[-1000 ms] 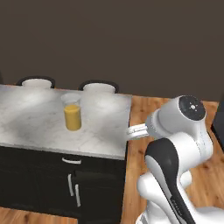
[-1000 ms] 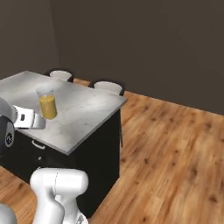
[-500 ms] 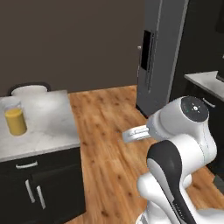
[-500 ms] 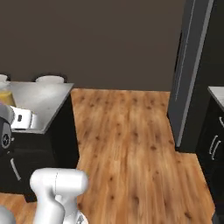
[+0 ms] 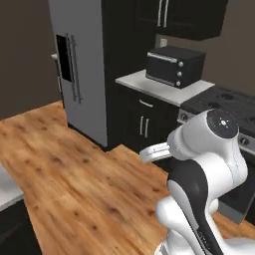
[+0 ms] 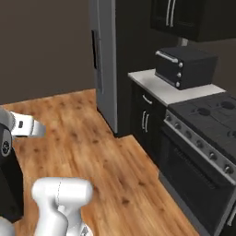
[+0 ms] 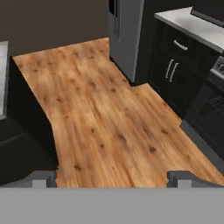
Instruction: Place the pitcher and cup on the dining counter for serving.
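The pitcher and the cup are out of view. A corner of the dining counter (image 5: 7, 192), marble top on a black base, sits at the lower left of the left base view. Its black side (image 7: 24, 131) fills the left of the hand view. My gripper (image 7: 113, 180) hangs over bare wood floor, open, its two dark fingertips (image 7: 43, 178) far apart with nothing between them. The white hand (image 5: 153, 151) juts left from the arm in the left base view, and it (image 6: 26, 125) points right in the right base view.
A steel fridge (image 5: 79, 84) (image 6: 103, 69) stands ahead. Right of it are black cabinets under a white worktop (image 5: 164, 90) with a black toaster oven (image 6: 184, 67), then a black stove (image 6: 207, 120). Wood floor (image 5: 74, 174) stretches between them and the counter.
The whole picture has swung as the base turned. The dining counter with the pitcher slid off to the left, and the fridge, cabinets and stove came into view. The gripper stays open.
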